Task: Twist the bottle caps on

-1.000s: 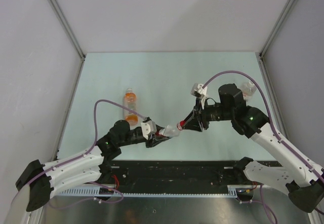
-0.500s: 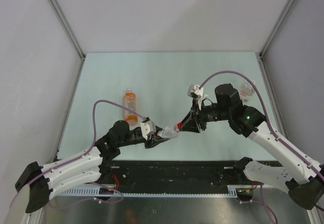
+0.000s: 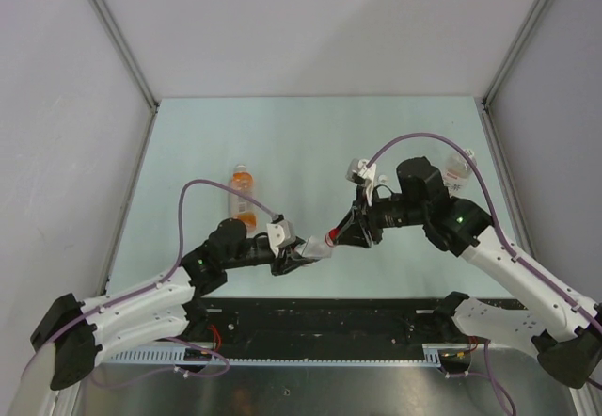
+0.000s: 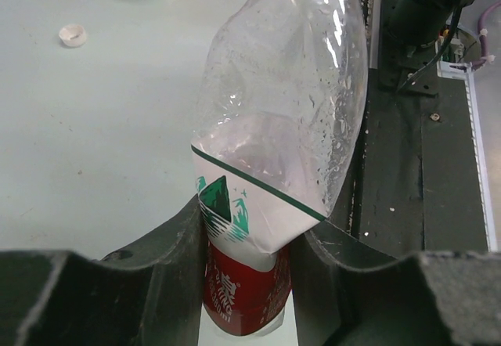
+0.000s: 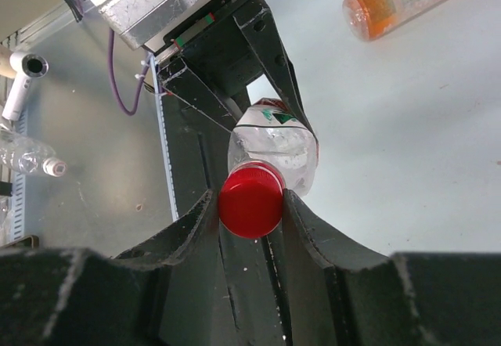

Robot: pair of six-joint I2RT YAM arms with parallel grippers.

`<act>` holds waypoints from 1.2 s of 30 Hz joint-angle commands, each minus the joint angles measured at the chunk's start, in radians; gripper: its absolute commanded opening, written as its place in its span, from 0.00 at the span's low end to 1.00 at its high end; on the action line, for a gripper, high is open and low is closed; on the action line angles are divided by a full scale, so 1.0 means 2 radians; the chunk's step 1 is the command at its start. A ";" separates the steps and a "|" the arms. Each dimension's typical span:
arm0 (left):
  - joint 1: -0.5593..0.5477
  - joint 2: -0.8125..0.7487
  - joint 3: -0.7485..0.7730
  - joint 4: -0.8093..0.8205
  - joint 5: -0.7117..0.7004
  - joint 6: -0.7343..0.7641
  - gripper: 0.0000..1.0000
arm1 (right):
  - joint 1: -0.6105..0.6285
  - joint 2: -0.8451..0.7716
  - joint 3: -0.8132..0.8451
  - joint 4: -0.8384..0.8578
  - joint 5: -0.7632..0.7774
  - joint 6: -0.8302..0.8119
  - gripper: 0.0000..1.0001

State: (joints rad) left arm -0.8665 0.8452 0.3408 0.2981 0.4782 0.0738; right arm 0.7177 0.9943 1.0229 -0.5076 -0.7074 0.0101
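Right jaws pinch the red cap (image 5: 250, 201) by its sides, cap sitting on the neck of the red-and-white-labelled bottle (image 4: 282, 127); a grip suited to turning. Left jaws clamp that bottle at its label, holding it above the surface (image 3: 310, 143), neck toward the right arm, evidently to resist twist. Bottle wall is dented. Orange bottle (image 3: 244, 197) lies well apart, a loose white cap (image 4: 73, 35) far from it.

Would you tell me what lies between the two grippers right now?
The labelled bottle bridges them: the left gripper grips its body, the right gripper pinches its red cap; the top view shows it.
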 commanded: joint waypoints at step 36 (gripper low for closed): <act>0.000 -0.041 0.068 0.049 -0.039 0.003 0.00 | 0.051 0.049 0.001 -0.010 0.088 0.090 0.27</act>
State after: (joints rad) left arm -0.8654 0.7784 0.3523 0.1570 0.4278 0.0139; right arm 0.7826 1.0420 1.0237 -0.4873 -0.5739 0.0616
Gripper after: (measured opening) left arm 0.429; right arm 0.380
